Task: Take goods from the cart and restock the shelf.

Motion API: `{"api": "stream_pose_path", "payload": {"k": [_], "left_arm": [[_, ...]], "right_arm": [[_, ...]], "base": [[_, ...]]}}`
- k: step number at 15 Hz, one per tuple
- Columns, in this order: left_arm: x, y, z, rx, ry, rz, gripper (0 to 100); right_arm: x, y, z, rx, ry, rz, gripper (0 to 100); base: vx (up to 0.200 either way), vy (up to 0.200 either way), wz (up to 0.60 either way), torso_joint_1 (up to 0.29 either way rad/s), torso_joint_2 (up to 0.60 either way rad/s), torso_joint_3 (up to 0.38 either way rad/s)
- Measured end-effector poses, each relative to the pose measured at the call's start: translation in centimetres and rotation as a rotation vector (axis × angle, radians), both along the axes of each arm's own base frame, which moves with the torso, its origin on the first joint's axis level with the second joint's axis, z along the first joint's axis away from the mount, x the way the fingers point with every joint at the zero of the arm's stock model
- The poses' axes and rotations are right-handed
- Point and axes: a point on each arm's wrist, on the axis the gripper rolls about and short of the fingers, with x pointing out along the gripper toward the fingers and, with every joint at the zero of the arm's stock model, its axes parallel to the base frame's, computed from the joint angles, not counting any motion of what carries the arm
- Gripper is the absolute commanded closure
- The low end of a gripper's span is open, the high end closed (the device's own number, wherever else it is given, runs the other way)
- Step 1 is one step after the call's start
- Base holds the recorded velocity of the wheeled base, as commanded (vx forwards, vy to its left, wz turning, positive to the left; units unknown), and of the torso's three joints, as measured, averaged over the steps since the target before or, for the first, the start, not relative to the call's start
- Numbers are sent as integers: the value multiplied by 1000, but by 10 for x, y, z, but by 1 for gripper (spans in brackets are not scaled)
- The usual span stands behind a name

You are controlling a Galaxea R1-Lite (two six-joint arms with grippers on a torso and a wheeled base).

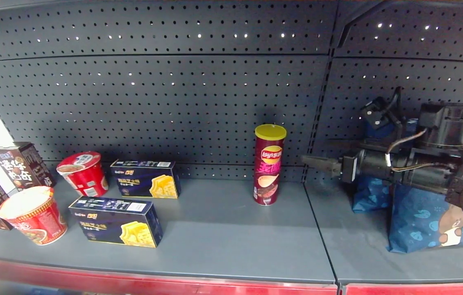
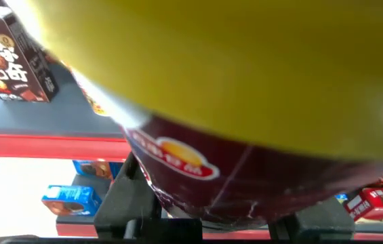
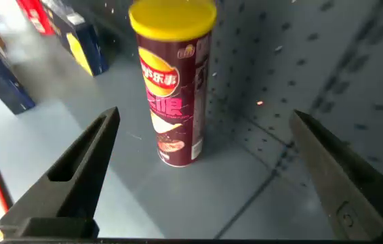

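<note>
- My right gripper hangs just above the shelf board. Its jaws are spread wide and hold nothing.
- The standing chip can, maroon with a yellow lid, is upright on the board at 9 o'clock from my right gripper. It is near the fingertips but not touching them, and close to the pegboard back.
- My left gripper is clamped on a second chip can, with a dark finger against each side of its maroon body.
- At 9 o'clock from the standing chip can lie two dark blue boxes. Past them stand two red noodle cups, then the brown boxes.
- At 3 o'clock from it, blue patterned bags stand behind my right arm.
</note>
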Motion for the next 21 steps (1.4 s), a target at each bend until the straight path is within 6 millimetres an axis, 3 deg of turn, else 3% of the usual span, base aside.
{"api": "stream_pose_path", "payload": {"k": [9, 21], "left_arm": [[-2, 0, -9, -21, 17, -4, 100], [-2, 0, -22, -19, 32, -2, 100]], "right_arm": [[50, 21, -47, 15, 49, 146, 0], [85, 42, -98, 27, 128, 251, 0]], "base": [[0, 0, 0, 0, 0, 0], [0, 0, 0, 0, 0, 0]]}}
